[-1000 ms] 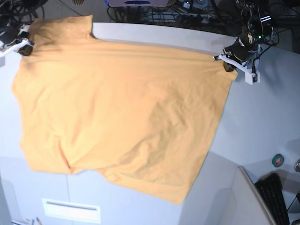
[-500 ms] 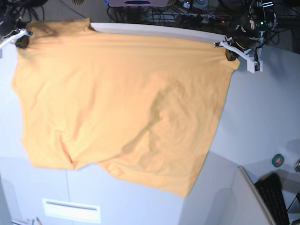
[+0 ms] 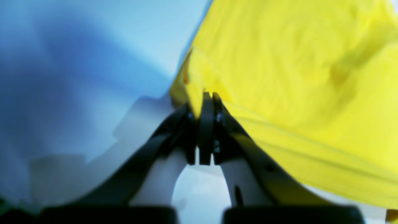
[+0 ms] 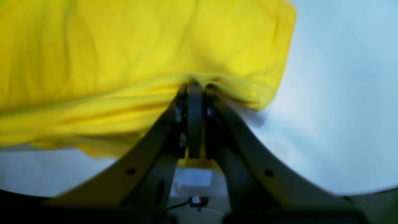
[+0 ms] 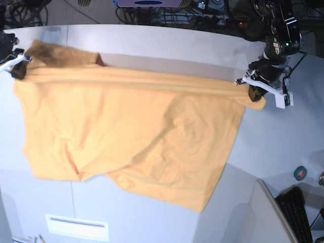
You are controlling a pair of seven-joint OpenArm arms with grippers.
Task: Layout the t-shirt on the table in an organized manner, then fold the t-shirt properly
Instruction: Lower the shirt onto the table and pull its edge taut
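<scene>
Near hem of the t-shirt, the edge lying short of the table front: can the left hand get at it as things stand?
Probably not right now. The left hand is shut on the far corner of the t-shirt, holding it taut with the right hand. Nothing lies on the table in between, but it must let go first.

Base view: your left gripper (image 5: 252,94) and right gripper (image 5: 16,68) each pinch an upper corner of the orange t-shirt (image 5: 126,136), its top edge pulled into a ridge between them. The lower cloth lies wrinkled on the grey worktop (image 5: 283,136), ending short of its near edge.
</scene>
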